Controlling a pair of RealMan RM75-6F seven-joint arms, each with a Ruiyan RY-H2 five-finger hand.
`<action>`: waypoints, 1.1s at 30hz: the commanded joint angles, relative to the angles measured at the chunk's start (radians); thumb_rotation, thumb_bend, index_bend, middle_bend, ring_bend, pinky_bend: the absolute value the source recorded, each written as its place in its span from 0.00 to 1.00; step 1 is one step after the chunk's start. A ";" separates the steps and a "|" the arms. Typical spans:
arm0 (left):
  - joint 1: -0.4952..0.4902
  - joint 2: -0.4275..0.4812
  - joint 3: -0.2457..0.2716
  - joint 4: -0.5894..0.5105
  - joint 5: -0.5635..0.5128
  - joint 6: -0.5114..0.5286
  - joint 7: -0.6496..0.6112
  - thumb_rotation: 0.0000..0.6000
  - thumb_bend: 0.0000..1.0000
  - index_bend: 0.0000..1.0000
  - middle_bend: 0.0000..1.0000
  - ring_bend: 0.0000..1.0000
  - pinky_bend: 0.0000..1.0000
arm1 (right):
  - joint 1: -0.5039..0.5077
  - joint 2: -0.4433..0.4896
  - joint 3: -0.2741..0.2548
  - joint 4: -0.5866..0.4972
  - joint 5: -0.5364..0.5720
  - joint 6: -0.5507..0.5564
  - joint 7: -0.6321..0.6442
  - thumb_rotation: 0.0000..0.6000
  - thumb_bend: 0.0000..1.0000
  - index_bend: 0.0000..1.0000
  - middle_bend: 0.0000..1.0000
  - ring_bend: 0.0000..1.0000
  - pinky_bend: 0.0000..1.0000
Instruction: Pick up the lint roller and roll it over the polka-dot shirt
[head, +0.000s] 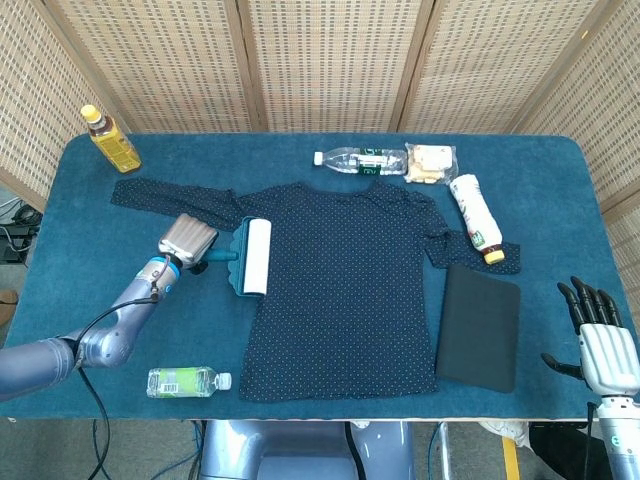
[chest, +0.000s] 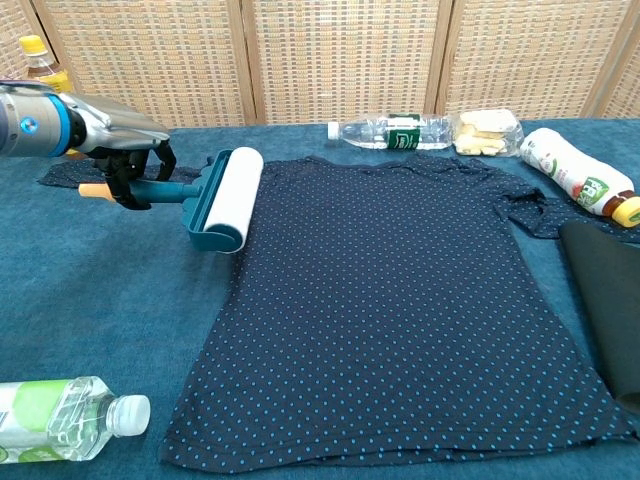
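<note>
The navy polka-dot shirt (head: 345, 280) (chest: 390, 290) lies flat across the middle of the blue table. My left hand (head: 188, 241) (chest: 125, 150) grips the teal handle of the lint roller (head: 252, 257) (chest: 225, 197). The roller's white drum hovers at the shirt's left edge, near the shoulder. My right hand (head: 600, 335) hangs off the table's front right corner, fingers spread, holding nothing. It does not show in the chest view.
A yellow drink bottle (head: 110, 140) stands at the back left. A clear water bottle (head: 358, 160), a snack bag (head: 431, 163) and a white bottle (head: 475, 218) lie behind and right of the shirt. A dark folded cloth (head: 479, 327) lies right; a green-label bottle (head: 185, 381) lies front left.
</note>
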 joint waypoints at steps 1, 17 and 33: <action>-0.114 -0.020 0.047 0.000 -0.148 -0.028 0.092 1.00 0.79 0.88 0.85 0.65 0.64 | 0.002 -0.002 0.001 0.007 0.006 -0.009 0.008 1.00 0.11 0.00 0.00 0.00 0.00; -0.430 -0.152 0.203 0.011 -0.550 0.049 0.369 1.00 0.79 0.88 0.85 0.65 0.64 | 0.008 0.008 0.011 0.033 0.028 -0.041 0.104 1.00 0.11 0.00 0.00 0.00 0.00; -0.538 -0.196 0.243 -0.058 -0.683 0.137 0.459 1.00 0.80 0.89 0.85 0.65 0.64 | 0.009 0.017 0.004 0.019 0.004 -0.037 0.142 1.00 0.11 0.00 0.00 0.00 0.00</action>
